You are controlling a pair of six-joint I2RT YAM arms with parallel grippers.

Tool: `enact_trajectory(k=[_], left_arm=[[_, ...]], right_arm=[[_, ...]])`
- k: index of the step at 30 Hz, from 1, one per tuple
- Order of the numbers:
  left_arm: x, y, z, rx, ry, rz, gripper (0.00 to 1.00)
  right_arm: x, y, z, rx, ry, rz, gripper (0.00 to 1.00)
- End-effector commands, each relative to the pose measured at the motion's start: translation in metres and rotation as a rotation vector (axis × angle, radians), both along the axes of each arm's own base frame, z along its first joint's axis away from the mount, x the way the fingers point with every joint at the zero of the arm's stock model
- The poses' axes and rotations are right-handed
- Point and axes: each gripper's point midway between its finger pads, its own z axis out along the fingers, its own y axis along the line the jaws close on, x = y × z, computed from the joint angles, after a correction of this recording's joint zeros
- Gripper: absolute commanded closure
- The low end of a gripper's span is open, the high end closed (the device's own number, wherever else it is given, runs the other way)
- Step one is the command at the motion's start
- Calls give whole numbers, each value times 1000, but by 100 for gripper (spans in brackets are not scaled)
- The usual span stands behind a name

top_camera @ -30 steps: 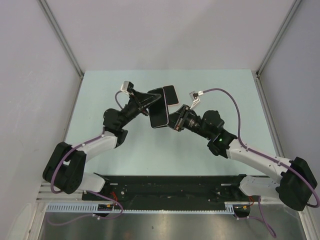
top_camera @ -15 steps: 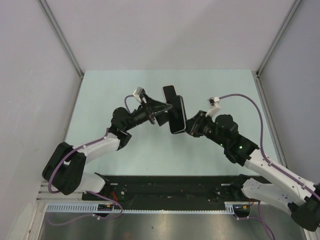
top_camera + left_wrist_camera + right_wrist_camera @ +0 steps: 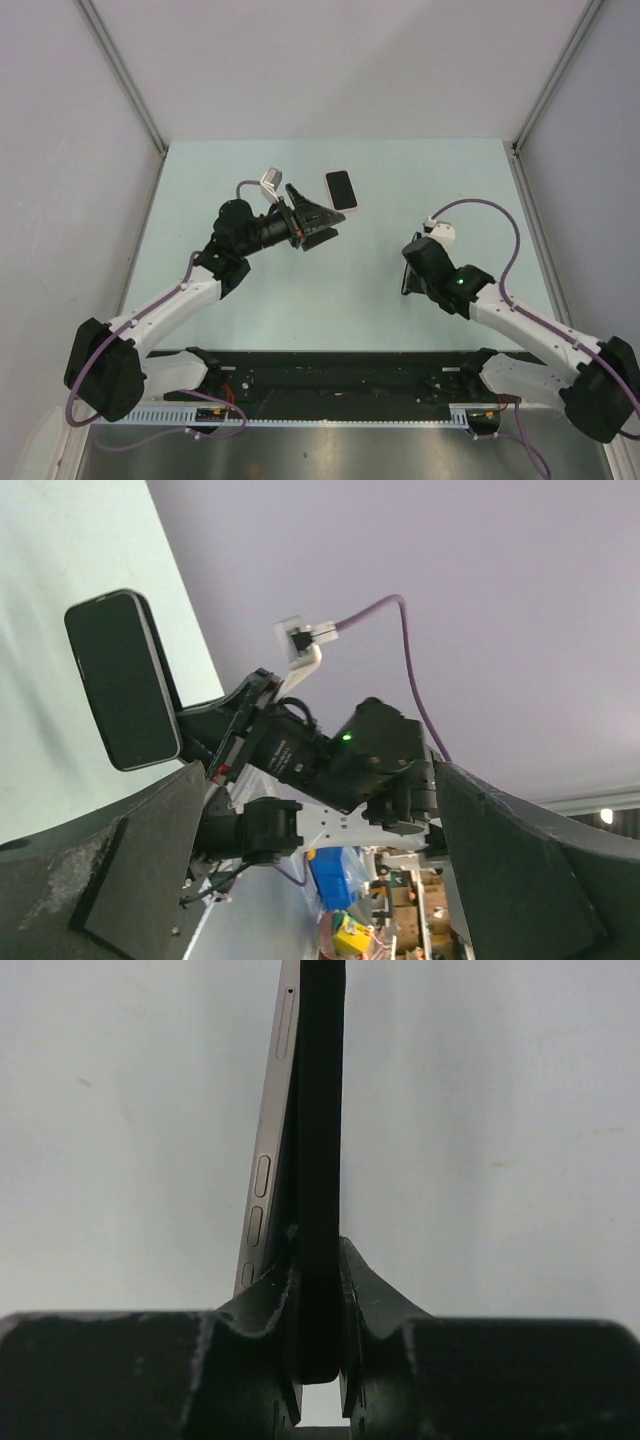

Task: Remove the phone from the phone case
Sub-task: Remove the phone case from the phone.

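- The right gripper [image 3: 318, 1250] is clamped narrow on the phone [image 3: 272, 1150]. The slab stands edge-on between its fingers and reaches away from the wrist.
- Left of the finger line, the phone's pale side shows a row of small buttons. No pink is visible on it.
- Beyond the phone there is only pale table surface. In the overhead view the right wrist hides the phone.
- The left gripper [image 3: 322, 222] is spread wide with nothing between its fingers.
- Just past the left gripper's fingertips, on the far side, another phone lies flat on the table [image 3: 300, 300]. It touches neither gripper and is well apart from the right one.
- That other phone shows a pink rim around a dark middle.
- Progress, as a judgement: the phone in the right gripper is still together with its black case, so the separation is not done.
- What seems left is to get the phone out of the black case, set it down on the table apart from the case, release it and draw both arms clear.
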Motion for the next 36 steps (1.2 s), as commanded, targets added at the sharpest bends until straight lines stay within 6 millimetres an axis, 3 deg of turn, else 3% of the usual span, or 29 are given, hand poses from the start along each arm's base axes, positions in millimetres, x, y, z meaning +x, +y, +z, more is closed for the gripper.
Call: enact_trajectory(k=[1,5,12,13,17,29,31,36], left_arm=[[1,9,-2,102,-57,41,0],[-3,12,-20,149,-32,35,0],[-7,13,-31,169,-12,26,0],[-7,13,-32,171,-9,22,0],[-6,12,-36,179,0,17,0],[-7,3,-50,193,19,-11,0],[-8,-4,-59,209,29,-24,0],[-14,-22,-80,229,63,-82,0]], right_arm=[[8,-4,-21,-124,23,-12,100],[6,3,-52,-182,101,28,100],[0,12,-94,-174,186,57,99],[-3,10,-100,-181,196,55,90],[-7,8,-114,-172,216,52,75],[-7,6,-128,-124,272,22,75],[-10,8,-136,-102,297,2,77],[-4,15,-133,-34,254,-25,78]])
